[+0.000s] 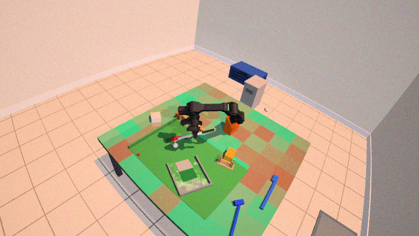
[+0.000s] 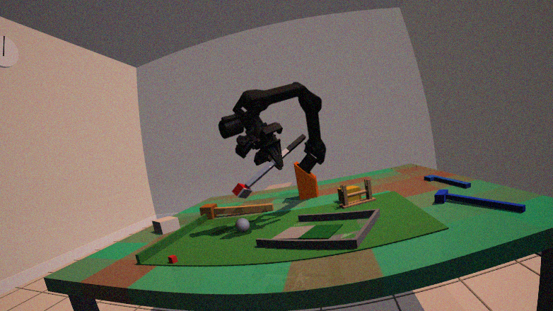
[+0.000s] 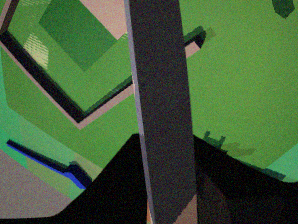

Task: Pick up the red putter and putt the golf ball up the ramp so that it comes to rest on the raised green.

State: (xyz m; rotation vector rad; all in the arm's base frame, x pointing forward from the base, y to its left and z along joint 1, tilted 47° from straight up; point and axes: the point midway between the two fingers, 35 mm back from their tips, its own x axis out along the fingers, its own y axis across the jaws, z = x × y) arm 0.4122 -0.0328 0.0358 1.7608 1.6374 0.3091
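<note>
My gripper [image 1: 195, 137] [image 2: 278, 166] is shut on the shaft of the red putter [image 1: 186, 137] [image 2: 259, 176] [image 3: 162, 100] and holds it in the air, tilted, with its red head low and dark grip end high. The head is above the turf near the white golf ball [image 1: 175, 145] [image 2: 242, 224], not touching it. The ball rests on the green turf [image 1: 152, 152] [image 2: 216, 251]. The pale ramp [image 1: 184, 165] [image 2: 291, 232] leads to the dark green patch [image 1: 188, 174] [image 2: 320, 231] [image 3: 80, 35], inside low grey walls [image 1: 203, 170] [image 2: 309, 243]. The wrist view shows no putter head.
An orange mallet [image 1: 179, 116] [image 2: 243, 209] and a white block [image 1: 155, 118] [image 2: 166, 225] lie behind the ball. A red cube [image 1: 138, 154] [image 2: 172, 259] is at the turf's edge. A yellow block [image 1: 230, 154] [image 2: 349, 191] stands by a wooden rack. Two blue clubs [image 1: 269, 192] [image 2: 483, 202] lie right.
</note>
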